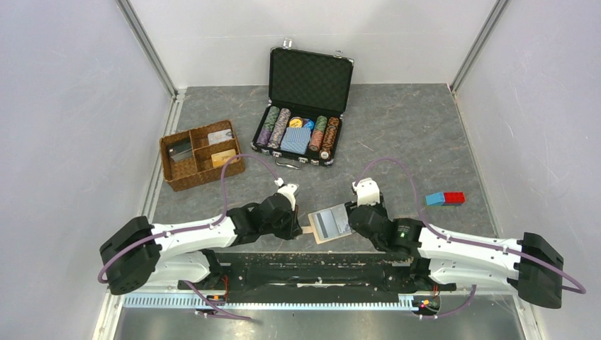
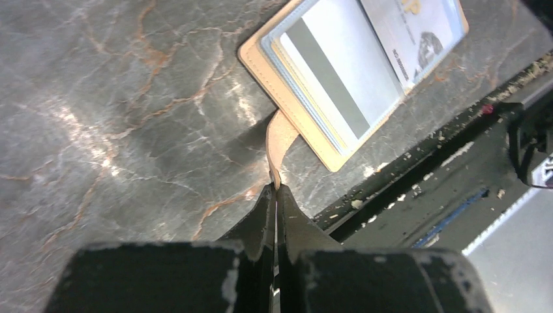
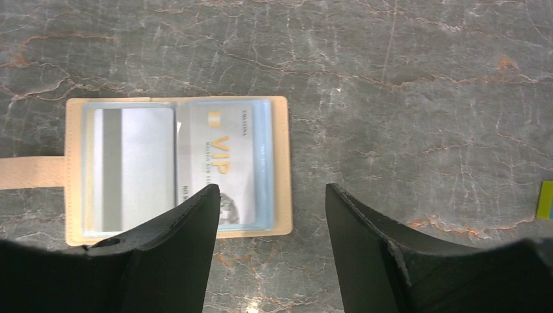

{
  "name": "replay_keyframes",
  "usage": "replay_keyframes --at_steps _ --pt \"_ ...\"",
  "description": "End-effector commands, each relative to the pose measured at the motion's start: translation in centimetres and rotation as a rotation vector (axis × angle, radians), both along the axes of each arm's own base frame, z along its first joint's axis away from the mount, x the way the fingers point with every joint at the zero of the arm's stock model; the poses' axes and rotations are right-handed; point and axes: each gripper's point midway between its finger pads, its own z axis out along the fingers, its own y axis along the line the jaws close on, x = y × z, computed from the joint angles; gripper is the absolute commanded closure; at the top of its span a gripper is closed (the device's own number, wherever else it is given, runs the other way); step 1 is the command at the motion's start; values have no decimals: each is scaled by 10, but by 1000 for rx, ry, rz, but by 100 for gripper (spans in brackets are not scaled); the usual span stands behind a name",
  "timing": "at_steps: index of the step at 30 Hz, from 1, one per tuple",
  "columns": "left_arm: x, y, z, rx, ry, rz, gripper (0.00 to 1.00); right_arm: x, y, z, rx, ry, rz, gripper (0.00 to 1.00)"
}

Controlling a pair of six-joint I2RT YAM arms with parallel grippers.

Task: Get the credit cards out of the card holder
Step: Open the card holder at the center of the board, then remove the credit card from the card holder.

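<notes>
1. Card holder [image 1: 331, 223]: tan wallet, lying open and flat on the table [image 1: 411, 134] at its near edge, between the two grippers. Long axis roughly left to right, slightly skewed against the table edge. Pale blue inner pockets facing up.
2. Strap tab [image 2: 279, 140]: narrow tan strip, running out of the card holder's left short side and pointing toward the left arm.
3. Striped card [image 3: 130, 166]: pale, with one dark stripe, tucked in the left pocket. Long axis crosswise to the card holder's.
4. VIP card [image 3: 225, 156]: silver with gold lettering, tucked in the right pocket, just beside the striped card. Lettering turned sideways in the right wrist view.
5. Left gripper [image 2: 274, 190]: jaws pressed fully together, pinching the free end of the strap tab low over the table.
6. Right gripper [image 3: 272, 189]: jaws standing well apart, holding nothing. Placed at the card holder's right short side, one finger over a corner of the VIP card, the other over bare table; touching or not, cannot tell.
7. Wicker tray [image 1: 202, 154]: divided, far left, well apart from the card holder; flat cards [image 1: 222, 134] in its compartments.
8. Black case [image 1: 301, 106]: open, lid upright, at the far side.
9. Blocks [image 1: 445, 199]: one blue, one red, touching, right of the right gripper.
</notes>
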Motion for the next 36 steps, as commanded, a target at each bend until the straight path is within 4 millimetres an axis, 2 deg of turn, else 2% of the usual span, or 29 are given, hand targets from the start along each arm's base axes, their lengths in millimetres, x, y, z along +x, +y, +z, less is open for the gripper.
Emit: replay_keyframes --at_steps 1,6,8,11,16,18,21,25,30,36 --pt "18 7 16 46 -77 38 98 5 -3 9 31 -21 -28 40" --pt "25 13 25 71 -92 85 97 0 20 18 118 -6 73 50" --pt "31 18 31 83 -99 136 88 -1 29 20 151 0 105 56" --pt "36 21 42 65 -99 202 71 0 32 16 165 6 116 58" --pt "34 3 74 -92 -100 199 58 0 41 6 220 47 142 62" --pt "31 -9 86 -167 -105 159 56 1 44 2 261 72 146 63" --pt "31 -21 93 -223 -109 130 54 3 45 -4 310 104 154 65" --pt "30 -40 88 -261 -81 84 55 0 50 -8 363 136 190 70" --pt "29 -69 78 -319 -32 22 59 2 51 -12 393 148 198 71" --pt "37 -86 56 -318 -9 22 59 6 45 -26 386 175 187 73"
